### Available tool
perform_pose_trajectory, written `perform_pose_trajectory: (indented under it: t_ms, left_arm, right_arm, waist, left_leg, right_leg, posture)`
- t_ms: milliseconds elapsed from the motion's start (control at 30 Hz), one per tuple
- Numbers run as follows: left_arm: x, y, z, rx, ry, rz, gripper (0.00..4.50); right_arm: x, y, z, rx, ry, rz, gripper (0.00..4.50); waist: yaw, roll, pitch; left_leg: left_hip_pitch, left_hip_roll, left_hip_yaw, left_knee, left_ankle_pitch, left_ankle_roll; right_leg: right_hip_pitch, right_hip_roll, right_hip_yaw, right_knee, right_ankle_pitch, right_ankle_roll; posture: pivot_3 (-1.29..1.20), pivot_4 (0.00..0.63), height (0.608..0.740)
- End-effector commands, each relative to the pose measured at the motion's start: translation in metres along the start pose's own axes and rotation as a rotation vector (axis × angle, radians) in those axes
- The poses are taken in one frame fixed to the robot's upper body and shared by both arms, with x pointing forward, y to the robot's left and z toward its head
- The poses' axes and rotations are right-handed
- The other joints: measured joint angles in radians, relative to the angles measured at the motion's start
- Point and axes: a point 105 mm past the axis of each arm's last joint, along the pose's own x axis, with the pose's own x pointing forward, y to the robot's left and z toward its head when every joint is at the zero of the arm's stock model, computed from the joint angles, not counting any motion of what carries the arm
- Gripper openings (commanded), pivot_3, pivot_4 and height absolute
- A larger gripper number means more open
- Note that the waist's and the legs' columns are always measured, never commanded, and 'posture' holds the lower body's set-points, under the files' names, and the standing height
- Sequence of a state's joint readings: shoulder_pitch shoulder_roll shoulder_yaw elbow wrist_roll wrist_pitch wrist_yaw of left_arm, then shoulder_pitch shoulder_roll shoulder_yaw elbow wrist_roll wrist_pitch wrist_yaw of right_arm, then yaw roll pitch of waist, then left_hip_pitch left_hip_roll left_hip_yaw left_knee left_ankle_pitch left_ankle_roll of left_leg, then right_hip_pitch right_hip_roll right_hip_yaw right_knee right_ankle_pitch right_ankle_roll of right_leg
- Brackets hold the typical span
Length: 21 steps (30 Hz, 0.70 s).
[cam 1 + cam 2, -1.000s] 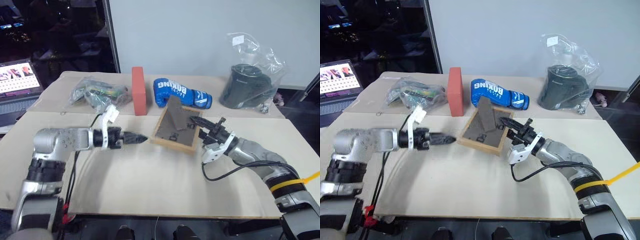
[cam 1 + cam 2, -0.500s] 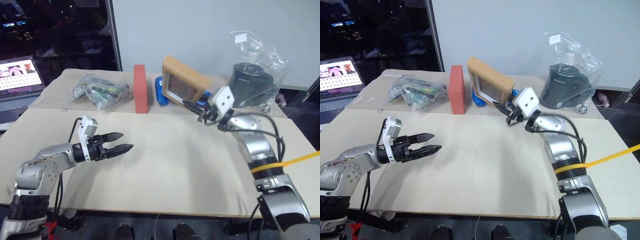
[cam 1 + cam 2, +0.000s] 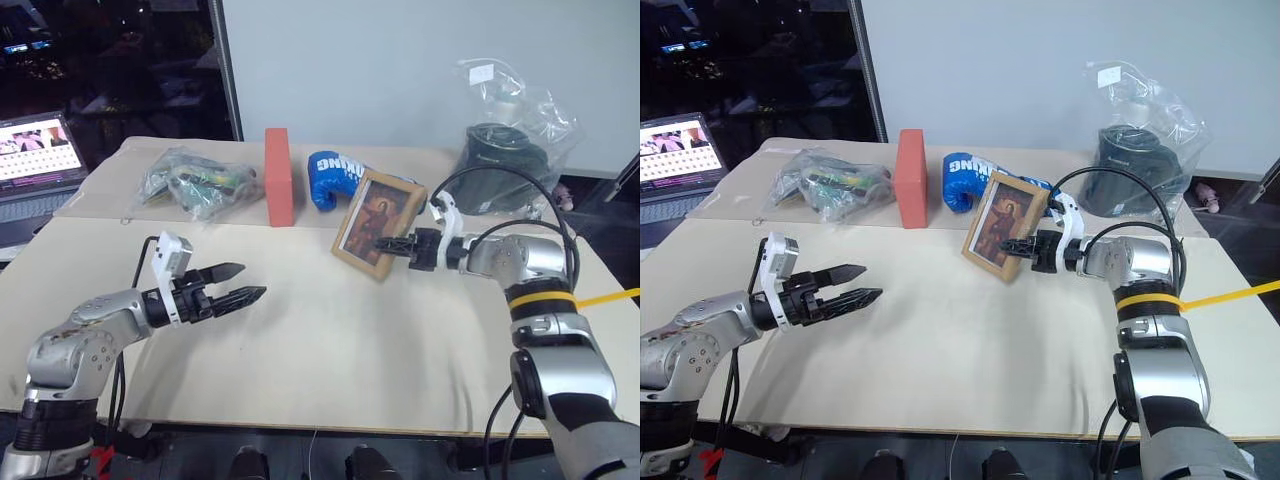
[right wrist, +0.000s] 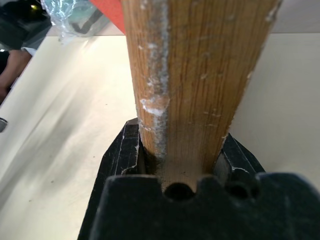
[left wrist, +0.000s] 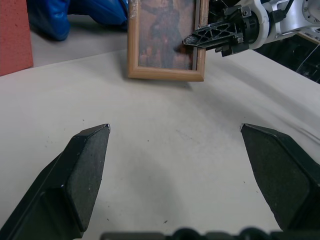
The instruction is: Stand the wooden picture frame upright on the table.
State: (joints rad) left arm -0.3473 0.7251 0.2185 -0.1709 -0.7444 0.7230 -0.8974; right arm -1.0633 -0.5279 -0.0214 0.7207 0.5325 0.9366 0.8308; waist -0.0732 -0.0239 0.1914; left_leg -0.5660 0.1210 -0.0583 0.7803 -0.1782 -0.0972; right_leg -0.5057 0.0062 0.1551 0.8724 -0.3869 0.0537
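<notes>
The wooden picture frame [image 3: 375, 222] is held tilted just above the middle right of the table [image 3: 320, 340], its red-clad portrait facing me. My right gripper [image 3: 385, 245] reaches in from the right and is shut on the frame's right side rail; the right wrist view shows the wood edge [image 4: 195, 75] clamped between both fingers [image 4: 127, 150]. My left gripper [image 3: 245, 283] hovers open over the table well to the frame's left, holding nothing. In the left wrist view the picture frame [image 5: 165, 40] is ahead of the open left gripper [image 5: 175, 127].
Behind the frame lie a blue boxing glove [image 3: 335, 172] and an upright red-orange brick block [image 3: 279, 177]. A clear bag of items [image 3: 195, 185] sits back left, a bagged dark object [image 3: 505, 165] back right. An open laptop [image 3: 35, 160] is at far left.
The right gripper lifted the frame off the table where it lay back-up, swung it high, then brought it down with the portrait facing me. The left gripper drew back leftward, then stayed still.
</notes>
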Motion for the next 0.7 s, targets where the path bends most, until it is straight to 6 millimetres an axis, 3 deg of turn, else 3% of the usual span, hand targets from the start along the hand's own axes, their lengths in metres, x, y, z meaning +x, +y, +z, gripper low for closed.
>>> perform_pose_trajectory:
  t_ms: [33, 367, 700]
  left_arm:
    - [-0.001, -0.004, 0.011, 0.037, -0.031, -0.006, 4.5]
    - [0.002, -0.001, 0.014, 0.046, -0.028, -0.002, 4.5]
    - [0.01, 0.003, 0.016, 0.054, -0.024, -0.017, 4.5]
  right_arm:
    - [0.002, -0.005, -0.017, -0.019, 0.053, 0.037, 1.23]
    - [0.012, 0.025, -0.054, -0.053, 0.133, 0.184, 1.22]
    - [0.009, 0.04, -0.066, -0.175, 0.158, 0.206, 1.22]
  waist:
    - [-0.002, 0.0, 0.0]
    - [-0.023, 0.0, 0.0]
    - [-0.019, 0.0, 0.0]
  left_leg:
    - [0.0, 0.0, 0.0, 0.0, 0.0, 0.0]
    - [0.003, 0.0, 0.0, -0.001, 0.0, 0.0]
    - [0.004, 0.0, -0.001, -0.001, 0.0, 0.0]
  right_leg:
    - [0.0, 0.0, 0.0, 0.0, -0.001, 0.001]
    - [0.003, 0.0, 0.0, 0.0, -0.002, 0.004]
    - [0.005, 0.0, -0.001, -0.001, -0.003, 0.006]
  posture:
    - [0.0, 0.15, 0.657]
    - [0.0, 0.15, 0.657]
    - [0.0, 0.15, 0.657]
